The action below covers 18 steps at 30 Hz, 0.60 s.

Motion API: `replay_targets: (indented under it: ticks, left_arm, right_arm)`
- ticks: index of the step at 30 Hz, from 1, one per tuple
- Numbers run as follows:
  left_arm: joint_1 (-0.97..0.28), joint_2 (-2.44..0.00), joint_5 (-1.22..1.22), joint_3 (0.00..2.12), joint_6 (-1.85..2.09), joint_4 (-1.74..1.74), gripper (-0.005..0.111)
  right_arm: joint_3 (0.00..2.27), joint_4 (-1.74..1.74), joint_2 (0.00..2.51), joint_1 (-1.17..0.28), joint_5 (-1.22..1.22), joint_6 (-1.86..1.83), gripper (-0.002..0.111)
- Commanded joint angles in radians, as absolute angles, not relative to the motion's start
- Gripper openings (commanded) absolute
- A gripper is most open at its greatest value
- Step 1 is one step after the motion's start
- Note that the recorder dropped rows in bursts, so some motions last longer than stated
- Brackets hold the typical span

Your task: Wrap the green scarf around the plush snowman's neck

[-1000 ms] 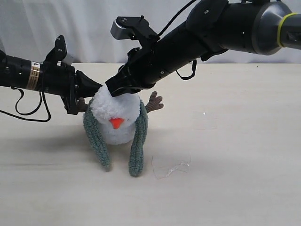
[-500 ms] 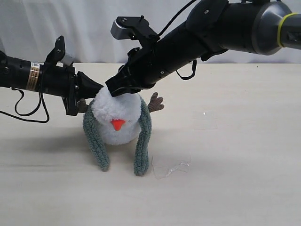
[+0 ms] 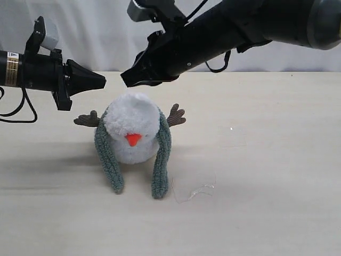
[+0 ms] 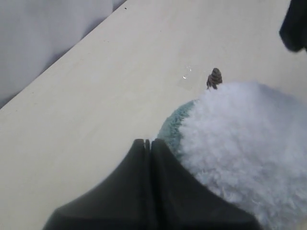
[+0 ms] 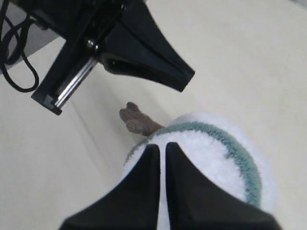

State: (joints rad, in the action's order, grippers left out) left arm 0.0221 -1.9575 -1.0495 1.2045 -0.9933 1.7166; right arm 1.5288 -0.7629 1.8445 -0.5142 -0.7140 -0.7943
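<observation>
The plush snowman (image 3: 132, 133) sits upright on the table, orange nose facing the camera and brown twig arms sticking out at both sides. The green scarf (image 3: 161, 160) lies over the back of its head, and both ends hang down its sides to the table. My left gripper (image 3: 101, 81) hovers above and to the left of the snowman, shut and holding nothing. My right gripper (image 3: 126, 80) hovers just above the head, shut to a thin slit, also holding nothing. The wrist views show the snowman (image 4: 249, 143) (image 5: 211, 163) with the scarf (image 4: 171, 132) (image 5: 242, 155) below the fingertips (image 4: 147, 141) (image 5: 162, 145).
A thin clear scrap (image 3: 194, 191) lies on the pale table (image 3: 266, 160) just right of the scarf's right end. A white curtain (image 3: 96, 32) hangs behind the table's far edge. The left gripper (image 5: 148, 52) shows in the right wrist view, close by.
Both grippers have lifted off the top of the snowman's head. The left one drew back to the left and up; the right rose. The scarf stayed draped.
</observation>
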Motion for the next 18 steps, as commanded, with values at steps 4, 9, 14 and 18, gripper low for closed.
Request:
replay_targets:
  ticks: [4,9,14,18]
  left_arm:
    - [0.023,-1.949,-1.114,1.210,-1.002,1.714,0.000]
    - [0.023,-1.949,-1.120,1.210,-1.021,1.724,0.000]
    - [0.023,-1.949,-1.120,1.210,-1.025,1.744,0.000]
    - [0.023,-1.949,-1.120,1.210,-1.025,1.744,0.000]
  right_arm:
    - [1.535,-0.513,1.832,-0.459,-0.668,-0.486,0.004]
    - [1.656,-0.810,1.958,-0.341,-0.948,-0.655,0.004]
    - [1.845,-0.957,2.094,-0.282,-1.082,-0.676,0.004]
    - [1.881,-0.851,2.165,-0.318,-1.083,-0.633,0.004]
